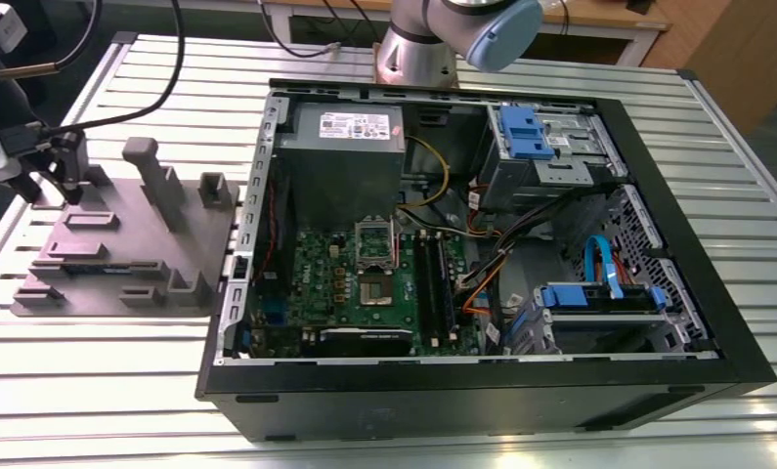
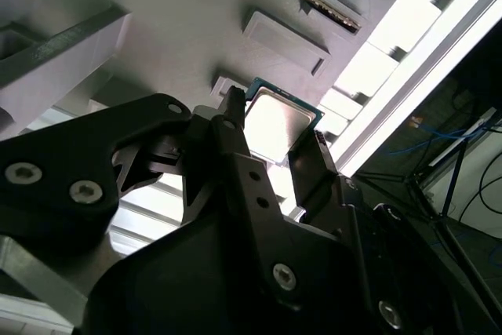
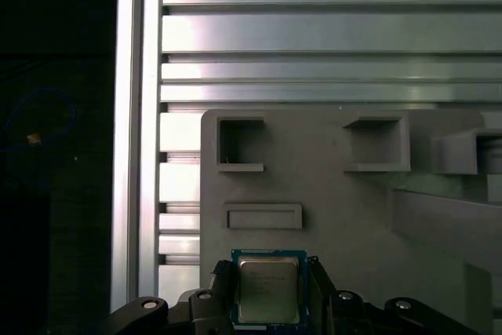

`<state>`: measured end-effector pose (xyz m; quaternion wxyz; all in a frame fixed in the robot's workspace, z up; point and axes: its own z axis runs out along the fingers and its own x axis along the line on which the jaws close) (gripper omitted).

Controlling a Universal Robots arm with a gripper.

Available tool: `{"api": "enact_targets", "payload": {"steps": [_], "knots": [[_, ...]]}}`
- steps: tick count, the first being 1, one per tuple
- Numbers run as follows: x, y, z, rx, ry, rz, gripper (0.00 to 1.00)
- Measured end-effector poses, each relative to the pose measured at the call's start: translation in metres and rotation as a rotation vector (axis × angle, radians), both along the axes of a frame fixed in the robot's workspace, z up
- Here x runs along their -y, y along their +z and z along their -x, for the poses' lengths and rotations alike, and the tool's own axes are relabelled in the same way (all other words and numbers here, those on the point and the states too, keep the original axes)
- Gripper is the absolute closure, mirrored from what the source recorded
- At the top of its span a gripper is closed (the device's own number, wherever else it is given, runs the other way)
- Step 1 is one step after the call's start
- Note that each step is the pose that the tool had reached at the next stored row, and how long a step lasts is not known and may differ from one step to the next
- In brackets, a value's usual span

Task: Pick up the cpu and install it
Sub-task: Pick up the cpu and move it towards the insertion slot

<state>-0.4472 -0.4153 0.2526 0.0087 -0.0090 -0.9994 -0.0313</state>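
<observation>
Gripper [image 1: 49, 191]: low at the plate's corner, pinching the cpu [image 3: 268, 288]; tall posts [image 1: 150, 176] just beside it.
Plate [image 1: 114, 244]: ridges and pockets throughout.
Case [image 1: 493, 391]: top open, walls all round.
Socket [image 1: 375, 264]: reachable from above; cables [image 1: 493, 249] crowd the exterior view's right.

cpu [image 3: 267, 289] in gripper [image 3: 269, 268], over fixture plate [image 3: 345, 217]

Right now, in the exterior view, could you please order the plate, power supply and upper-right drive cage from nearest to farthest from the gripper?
The gripper, holding the cpu, is at the exterior view's left.
1. plate, right beneath it.
2. power supply, in the upper-left corner of the case.
3. drive cage, in the case's upper-right corner.
</observation>
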Motion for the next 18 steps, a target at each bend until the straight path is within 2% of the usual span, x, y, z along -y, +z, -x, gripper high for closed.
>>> {"api": "enact_targets", "payload": {"steps": [18], "knots": [[0.0000,0.0070,0.0000,0.0000,0.000,0.0003,0.53]]}}
